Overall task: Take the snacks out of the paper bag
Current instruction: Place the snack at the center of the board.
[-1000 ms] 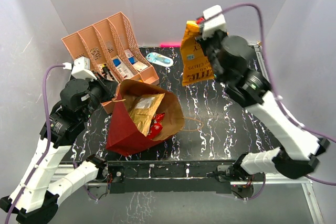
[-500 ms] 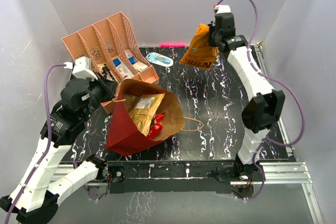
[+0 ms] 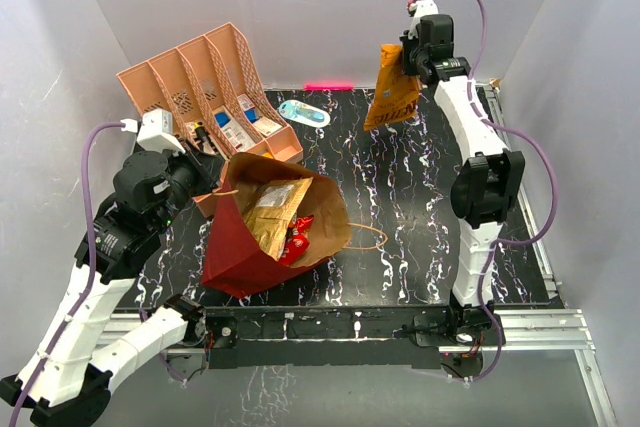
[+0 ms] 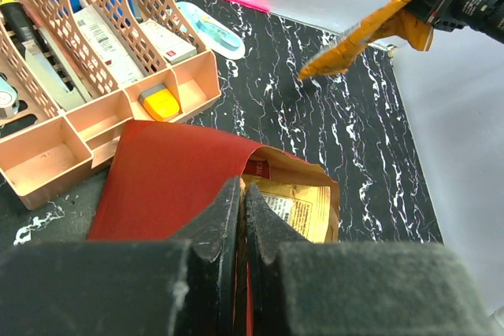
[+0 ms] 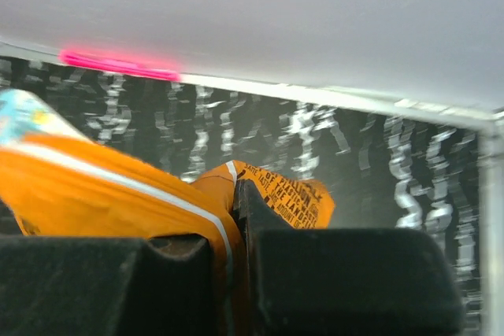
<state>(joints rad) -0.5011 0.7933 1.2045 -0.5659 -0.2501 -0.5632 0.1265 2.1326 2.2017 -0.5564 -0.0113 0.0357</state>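
The dark-red paper bag [image 3: 240, 247] lies open on the table, mouth facing right. A gold packet [image 3: 275, 205] and a red packet [image 3: 298, 237] lie inside it. My left gripper [image 4: 240, 194] is shut on the bag's upper rim [image 4: 236, 161]; the gold packet [image 4: 303, 208] shows just past it. My right gripper [image 3: 405, 59] is shut on an orange snack packet [image 3: 392, 92] and holds it hanging above the table's far right part. In the right wrist view the orange packet [image 5: 102, 194] is pinched between the fingers [image 5: 260, 214].
A peach slotted organizer [image 3: 205, 97] with small boxes stands at the back left, touching the bag. A light-blue oval object [image 3: 303, 113] lies behind the bag. A pink strip [image 3: 328, 85] marks the far edge. White walls enclose the table.
My right arm has swung down and back toward the far right corner with the orange packet, which now hangs more upright. The left arm and bag have not moved.
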